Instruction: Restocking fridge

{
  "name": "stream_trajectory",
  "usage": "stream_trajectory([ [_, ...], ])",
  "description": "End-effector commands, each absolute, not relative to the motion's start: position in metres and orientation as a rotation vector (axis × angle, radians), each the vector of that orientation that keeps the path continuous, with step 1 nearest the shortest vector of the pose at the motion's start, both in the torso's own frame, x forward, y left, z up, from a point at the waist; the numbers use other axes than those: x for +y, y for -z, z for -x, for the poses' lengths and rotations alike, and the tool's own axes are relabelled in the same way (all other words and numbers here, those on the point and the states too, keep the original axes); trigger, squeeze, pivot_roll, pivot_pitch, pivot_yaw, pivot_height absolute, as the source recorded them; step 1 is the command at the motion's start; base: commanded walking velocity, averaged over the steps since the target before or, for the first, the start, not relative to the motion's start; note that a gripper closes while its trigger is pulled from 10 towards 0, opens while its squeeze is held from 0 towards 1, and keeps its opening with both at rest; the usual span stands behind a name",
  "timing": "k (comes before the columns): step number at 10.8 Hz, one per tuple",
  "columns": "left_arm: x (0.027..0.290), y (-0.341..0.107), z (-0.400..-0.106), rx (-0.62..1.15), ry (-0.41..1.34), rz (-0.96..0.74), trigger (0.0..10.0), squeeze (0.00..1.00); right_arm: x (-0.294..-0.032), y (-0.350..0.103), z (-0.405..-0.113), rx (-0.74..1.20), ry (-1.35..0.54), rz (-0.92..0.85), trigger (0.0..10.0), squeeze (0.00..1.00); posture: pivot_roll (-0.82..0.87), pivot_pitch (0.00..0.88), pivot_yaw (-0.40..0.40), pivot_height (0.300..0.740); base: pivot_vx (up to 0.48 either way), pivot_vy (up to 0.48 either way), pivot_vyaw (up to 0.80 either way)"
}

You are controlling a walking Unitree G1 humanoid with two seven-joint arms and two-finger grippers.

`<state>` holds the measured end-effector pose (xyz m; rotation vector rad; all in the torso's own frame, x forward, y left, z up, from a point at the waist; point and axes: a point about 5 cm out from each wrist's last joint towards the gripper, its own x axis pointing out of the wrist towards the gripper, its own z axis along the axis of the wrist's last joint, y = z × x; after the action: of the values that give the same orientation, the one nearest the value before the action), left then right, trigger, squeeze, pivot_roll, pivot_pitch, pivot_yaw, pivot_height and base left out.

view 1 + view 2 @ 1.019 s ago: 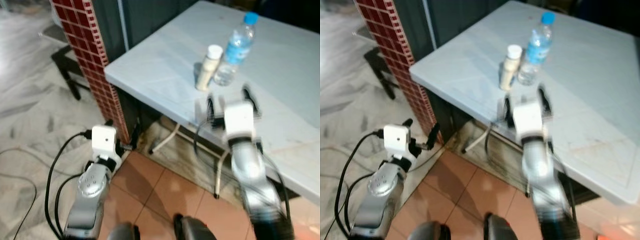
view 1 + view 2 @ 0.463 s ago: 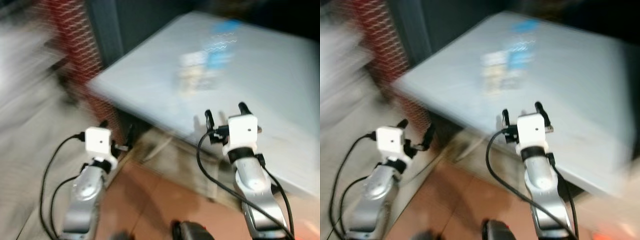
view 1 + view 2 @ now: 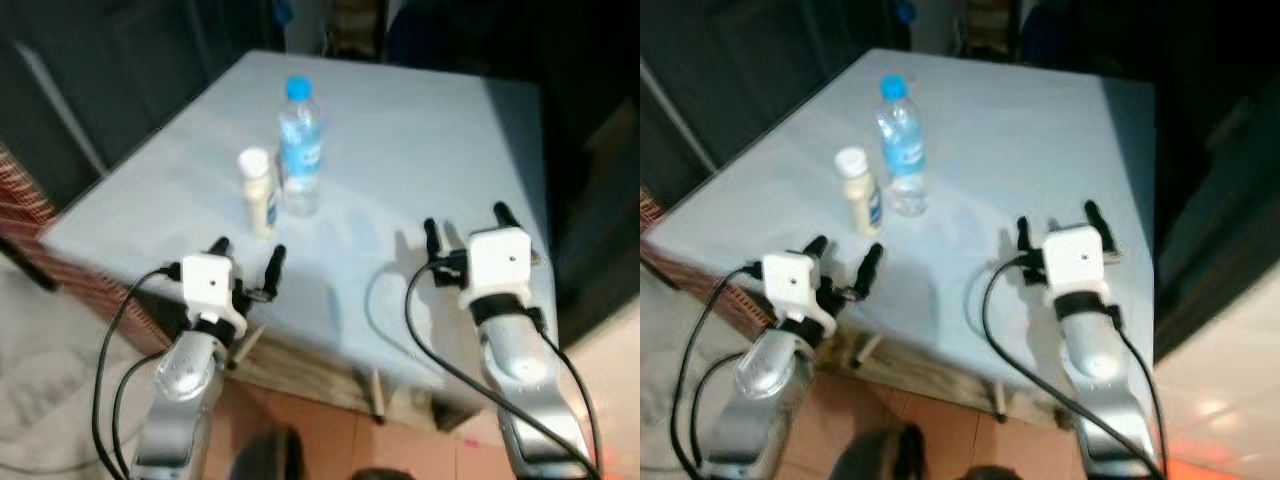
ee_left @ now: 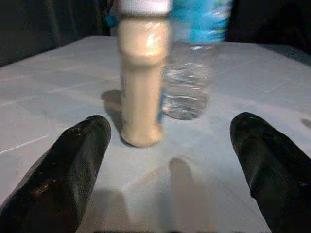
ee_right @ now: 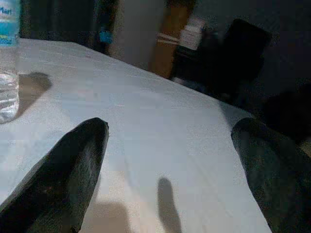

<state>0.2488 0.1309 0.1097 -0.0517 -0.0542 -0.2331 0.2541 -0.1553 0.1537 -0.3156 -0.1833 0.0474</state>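
Bottles stand in front of our left gripper (image 3: 247, 257), whose two black fingers (image 4: 73, 165) are spread wide and hold nothing. Just beyond them, on the pale table (image 3: 420, 150), we see a small cream bottle (image 3: 257, 189) with a white cap, upright. Just beside it, a little farther from us, stands a clear water bottle (image 3: 300, 148) with a blue cap and blue label. We cannot tell if the two bottles touch. Our right gripper (image 3: 464, 226) is above the table too, well apart from the bottles, on the right side. Its fingers (image 5: 63, 179) are also wide apart and empty. Behind the table, the room is dark, and a brown box (image 5: 170, 43) stands there.
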Motion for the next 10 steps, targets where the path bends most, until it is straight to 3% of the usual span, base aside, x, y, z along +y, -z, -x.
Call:
stream_trajectory([
  [1, 0.1344, -0.1101, -0.2486, -0.056, 0.219, 0.050, 10.0, 0.00, -0.1519, -0.1595, -0.2517, -0.216, -0.063, 0.331, 10.0, 0.00, -0.05, 0.076, 0.043, 0.740, 0.000, 0.000, 0.00],
  [3, 0.1368, -0.1098, -0.2482, -0.056, 0.196, 0.052, 10.0, 0.00, -0.1483, -0.1600, -0.2529, -0.222, -0.077, 0.335, 10.0, 0.00, -0.04, 0.074, 0.042, 0.740, 0.000, 0.000, 0.00],
  [8, 0.1367, -0.1091, -0.2484, -0.049, 0.215, 0.054, 10.0, 0.00, -0.1461, -0.1602, -0.2553, -0.234, -0.077, 0.347, 10.0, 0.00, -0.04, 0.074, 0.049, 0.740, 0.000, 0.472, 0.00],
  [10, 0.1356, -0.1098, -0.2487, -0.056, 0.218, 0.046, 10.0, 0.00, -0.1473, -0.1648, -0.2602, -0.252, -0.069, 0.356, 10.0, 0.00, -0.04, 0.076, 0.050, 0.740, 0.000, 0.000, 0.00],
])
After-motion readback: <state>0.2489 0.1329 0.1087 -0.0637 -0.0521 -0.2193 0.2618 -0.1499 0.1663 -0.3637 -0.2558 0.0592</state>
